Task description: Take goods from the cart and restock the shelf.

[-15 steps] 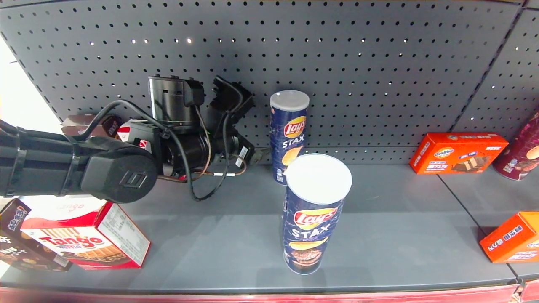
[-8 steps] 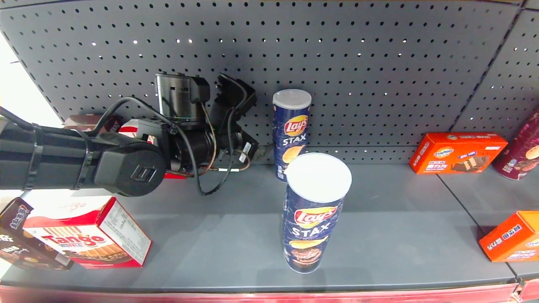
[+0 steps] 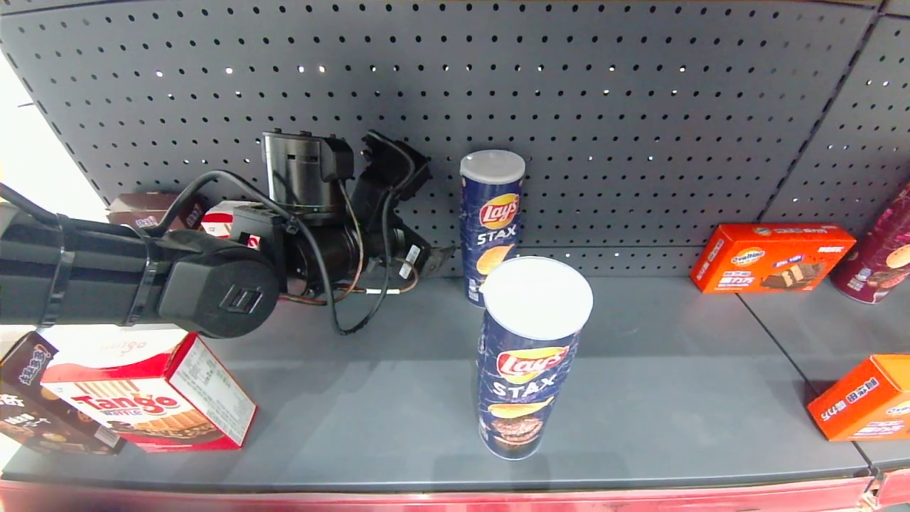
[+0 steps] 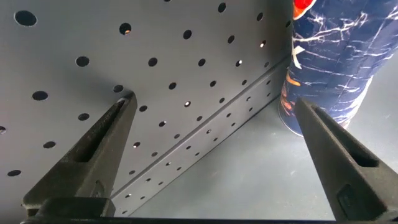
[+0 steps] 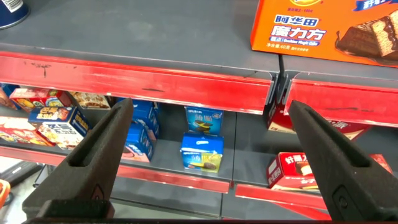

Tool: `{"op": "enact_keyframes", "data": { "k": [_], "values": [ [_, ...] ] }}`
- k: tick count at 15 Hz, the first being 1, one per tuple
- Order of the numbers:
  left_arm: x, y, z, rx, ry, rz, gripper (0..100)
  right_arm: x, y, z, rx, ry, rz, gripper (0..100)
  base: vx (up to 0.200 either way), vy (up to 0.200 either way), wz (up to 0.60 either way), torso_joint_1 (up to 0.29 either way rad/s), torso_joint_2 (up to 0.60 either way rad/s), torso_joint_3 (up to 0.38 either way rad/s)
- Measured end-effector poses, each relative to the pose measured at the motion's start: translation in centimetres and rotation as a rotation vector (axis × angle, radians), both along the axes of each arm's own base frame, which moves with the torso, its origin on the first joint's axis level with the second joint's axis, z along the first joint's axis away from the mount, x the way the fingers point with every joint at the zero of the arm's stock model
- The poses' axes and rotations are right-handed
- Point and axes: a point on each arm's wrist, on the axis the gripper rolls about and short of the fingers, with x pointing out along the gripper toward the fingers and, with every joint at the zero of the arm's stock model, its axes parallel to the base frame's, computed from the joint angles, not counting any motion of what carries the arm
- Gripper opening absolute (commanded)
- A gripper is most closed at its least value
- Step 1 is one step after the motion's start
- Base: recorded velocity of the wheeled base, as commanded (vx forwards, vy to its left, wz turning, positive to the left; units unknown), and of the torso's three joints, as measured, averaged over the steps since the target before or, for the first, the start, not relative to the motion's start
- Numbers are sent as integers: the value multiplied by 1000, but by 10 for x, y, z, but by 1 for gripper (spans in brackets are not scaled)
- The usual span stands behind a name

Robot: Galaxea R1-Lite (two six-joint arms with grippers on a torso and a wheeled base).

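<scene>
Two dark blue chip cans with white lids stand upright on the grey shelf (image 3: 675, 370). One can (image 3: 490, 227) is at the back by the pegboard, the other (image 3: 530, 355) is nearer the front edge. My left gripper (image 3: 435, 256) hangs low at the back, just left of the rear can, mostly hidden behind its own wrist. In the left wrist view this gripper (image 4: 214, 102) is open and empty, facing the pegboard, with the rear can (image 4: 329, 62) beside one finger. My right gripper (image 5: 210, 106) is open and empty, below the shelf's red front edge (image 5: 143, 78).
A red-and-white wafer box (image 3: 149, 405) and a dark box (image 3: 28, 405) lie at the front left. Orange boxes (image 3: 771, 256) (image 3: 864, 409) and a maroon can (image 3: 881, 256) stand on the right. Lower shelves hold small boxes (image 5: 202, 149). Bare shelf lies between the cans and the orange boxes.
My left arm has shifted a little to the right, toward the rear can, and has held there for the last half second. The cans have not moved.
</scene>
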Motion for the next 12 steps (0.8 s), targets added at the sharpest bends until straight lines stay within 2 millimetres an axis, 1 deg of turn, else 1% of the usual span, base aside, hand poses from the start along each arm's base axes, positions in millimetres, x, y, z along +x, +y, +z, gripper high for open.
{"op": "enact_keyframes", "data": {
  "k": [4,12],
  "values": [
    [1,-3,1,-1,-4,0,100,0,0,0,1,0,1,100,0,0,0,0,0,0],
    [5,-9,-5,2,6,-13,100,0,0,0,0,0,1,100,0,0,0,0,0,0]
  ]
}}
